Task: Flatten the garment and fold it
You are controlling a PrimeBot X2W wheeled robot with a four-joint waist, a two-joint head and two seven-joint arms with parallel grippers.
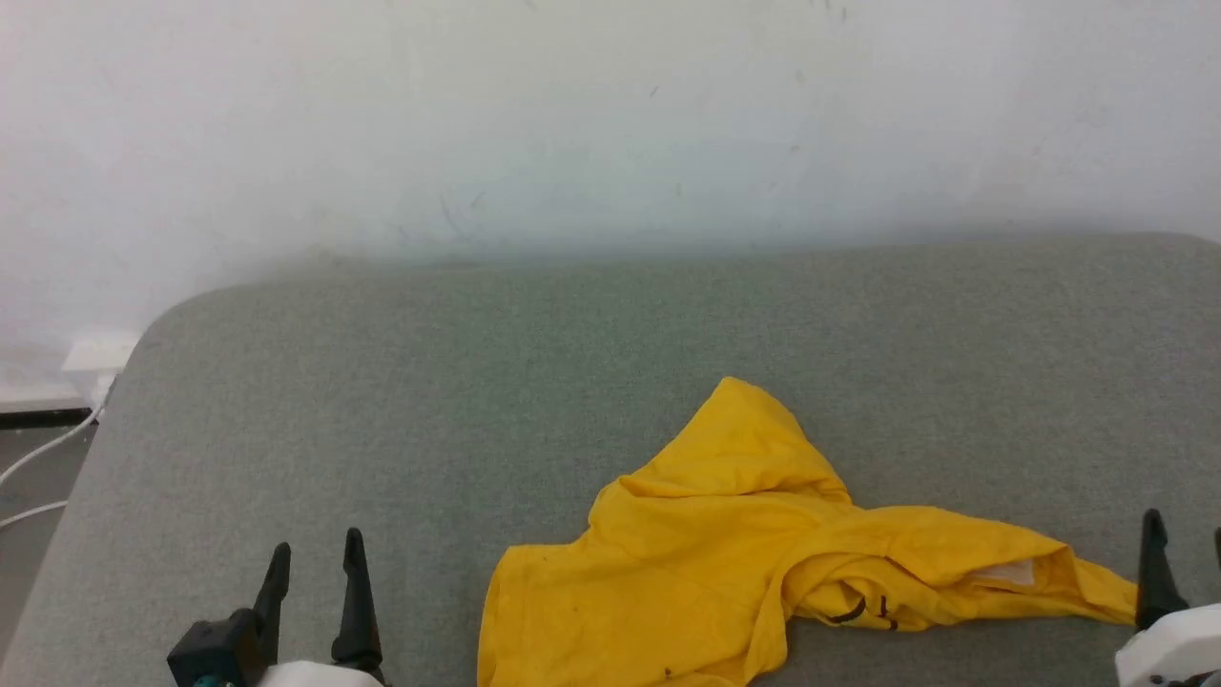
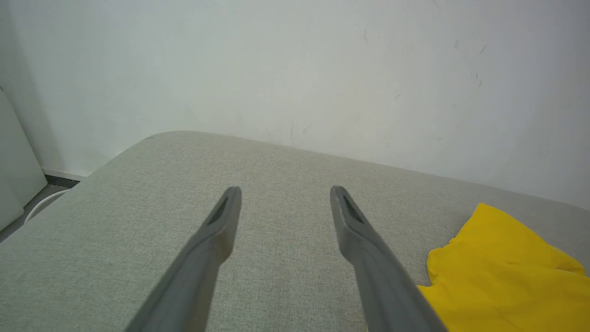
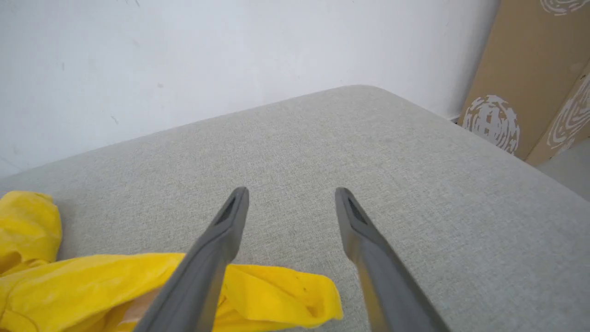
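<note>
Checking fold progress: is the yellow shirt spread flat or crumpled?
Crumpled: the yellow shirt lies bunched on the grey cushion, layers twisted over each other, one part peaked up; not spread flat.

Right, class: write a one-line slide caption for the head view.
Crumpled bright yellow cotton T-shirt on a grey fabric surface, flanked by open left gripper and open right gripper.

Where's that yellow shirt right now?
In the head view, the yellow shirt lies crumpled on the grey cushion, lower centre-right, nearer the right gripper.
</note>
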